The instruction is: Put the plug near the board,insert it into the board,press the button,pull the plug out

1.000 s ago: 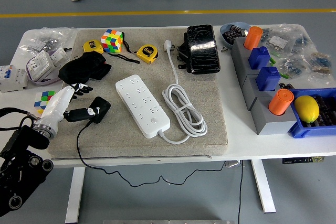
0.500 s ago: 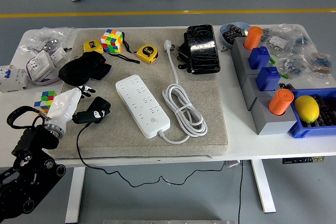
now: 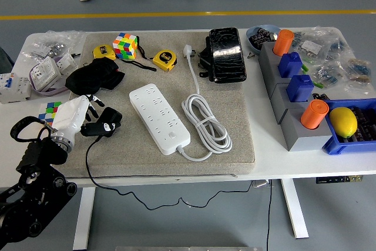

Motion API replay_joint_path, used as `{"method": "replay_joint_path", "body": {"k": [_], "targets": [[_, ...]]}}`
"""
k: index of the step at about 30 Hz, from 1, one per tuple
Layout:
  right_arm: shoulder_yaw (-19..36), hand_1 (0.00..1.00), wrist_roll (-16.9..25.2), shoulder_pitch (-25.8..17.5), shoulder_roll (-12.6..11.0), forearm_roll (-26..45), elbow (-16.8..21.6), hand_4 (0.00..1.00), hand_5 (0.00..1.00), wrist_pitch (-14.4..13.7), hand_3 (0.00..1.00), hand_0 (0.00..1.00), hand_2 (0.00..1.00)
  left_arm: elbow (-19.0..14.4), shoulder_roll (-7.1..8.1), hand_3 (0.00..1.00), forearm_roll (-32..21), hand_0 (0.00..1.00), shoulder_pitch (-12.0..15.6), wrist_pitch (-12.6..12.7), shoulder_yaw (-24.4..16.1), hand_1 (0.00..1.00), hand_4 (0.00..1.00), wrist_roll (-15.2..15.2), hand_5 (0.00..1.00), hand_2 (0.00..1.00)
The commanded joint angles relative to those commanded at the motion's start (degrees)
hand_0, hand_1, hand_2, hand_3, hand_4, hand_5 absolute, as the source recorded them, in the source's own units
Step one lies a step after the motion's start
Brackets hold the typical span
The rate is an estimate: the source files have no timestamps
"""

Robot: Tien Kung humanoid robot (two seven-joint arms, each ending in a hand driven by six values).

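The white power strip board (image 3: pixel 160 117) lies diagonally on the beige mat (image 3: pixel 235 139), with its white cable (image 3: pixel 205 123) coiled to its right and its button (image 3: pixel 174 136) near the closer end. The black plug (image 3: pixel 109 120) sits at the mat's left side, its black cord (image 3: pixel 89 163) trailing toward the table's near edge. My left hand (image 3: pixel 94 123), in a white shell with black fingers, is curled around the plug's left end. About a hand's width of mat separates plug and board.
A black cloth (image 3: pixel 94 77), a Rubik's cube (image 3: pixel 125 46) and two yellow tape measures (image 3: pixel 164 60) lie behind the plug. A black pouch (image 3: pixel 225 54) sits at the mat's back. Grey holders (image 3: pixel 294 119) and a blue bin (image 3: pixel 343 136) with a lemon stand on the right.
My left hand has come down and closed on the plug on the mat, shifting slightly away from the near edge. The board has not moved.
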Motion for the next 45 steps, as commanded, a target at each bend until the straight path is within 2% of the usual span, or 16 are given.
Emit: {"method": "replay_joint_path", "body": {"k": [4,5,10,11,16,17,19,23,25,28,30,33,37,45], "targets": [[0.0,0.544,0.0,-0.1,0.0,0.0,0.0,0.820,0.363,0.0,0.504,0.476,0.539,-0.1,-0.10,0.526,-0.6,0.272,0.0,-0.5,0.1,0.282,0.998,0.2,0.364,0.392],[0.0,0.544,0.1,-0.1,0.0,0.0,0.0,0.820,0.362,-0.1,0.505,0.475,0.538,-0.1,-0.10,0.519,-0.8,0.247,0.0,-0.5,0.0,0.284,0.998,0.1,0.275,0.401],[0.1,0.544,0.2,-0.1,0.0,0.0,0.0,0.820,0.362,-0.1,0.505,0.475,0.538,-0.2,-0.05,0.519,-1.6,0.247,-0.3,-0.6,0.3,0.284,0.998,-0.3,0.275,0.401],[0.1,0.543,0.2,-0.1,0.0,0.0,0.0,0.819,0.360,-0.2,0.504,0.474,0.537,-0.3,-0.03,0.524,-1.9,0.225,-0.3,-0.6,0.3,0.293,0.910,-0.4,0.076,0.381],[0.1,0.543,0.4,-0.1,0.0,0.0,0.0,0.819,0.360,-0.2,0.504,0.474,0.537,-1.3,0.12,0.524,-0.9,0.225,-0.2,-2.0,0.6,0.293,0.910,-0.8,0.076,0.381],[0.1,0.542,0.4,-0.1,0.0,-0.1,0.0,0.818,0.359,-0.2,0.503,0.475,0.537,-1.5,0.19,0.528,-1.0,0.219,-0.2,-2.0,0.6,0.300,0.766,-1.2,0.002,0.355],[0.2,0.542,0.4,-0.1,0.0,-0.1,0.0,0.818,0.359,-0.2,0.503,0.475,0.537,-2.0,0.33,0.528,-1.3,0.219,-0.1,-1.7,0.6,0.300,0.766,-2.1,0.002,0.355],[0.0,0.543,0.4,-0.1,0.0,0.0,0.0,0.817,0.358,-0.3,0.503,0.476,0.536,-2.3,0.78,0.525,-3.0,0.221,-0.3,1.1,0.8,0.276,0.745,-6.6,0.011,0.348],[0.0,0.543,0.4,-0.1,0.0,0.0,0.0,0.817,0.358,-0.3,0.503,0.476,0.536,-1.8,1.09,0.525,-5.2,0.221,-0.7,3.1,1.3,0.276,0.745,-10.5,0.011,0.348],[0.0,0.543,0.4,-0.1,0.0,0.1,0.0,0.817,0.358,-0.3,0.503,0.476,0.536,-0.7,1.54,0.525,-8.4,0.221,-1.6,4.7,2.5,0.276,0.745,-16.0,0.011,0.348],[0.0,0.542,0.4,-0.1,0.0,0.1,0.0,0.816,0.358,-0.3,0.503,0.476,0.536,0.0,1.78,0.521,-11.2,0.224,-2.2,4.4,3.3,0.266,0.755,-19.9,0.033,0.340],[0.1,0.542,0.4,-0.1,0.0,0.1,0.1,0.816,0.358,-0.2,0.503,0.476,0.536,1.4,2.20,0.521,-16.8,0.224,-3.6,2.4,5.3,0.266,0.755,-24.9,0.033,0.340],[-0.1,0.541,0.4,-0.1,-0.1,0.1,0.1,0.816,0.357,-0.2,0.503,0.476,0.536,2.6,2.22,0.519,-18.2,0.223,-5.3,2.1,7.3,0.280,0.755,-26.4,0.047,0.335],[-0.3,0.541,0.4,-0.2,-0.1,0.3,0.1,0.815,0.356,-0.2,0.503,0.476,0.536,5.4,1.46,0.519,-15.6,0.224,-8.1,3.4,9.7,0.281,0.754,-27.5,0.059,0.336]]}}
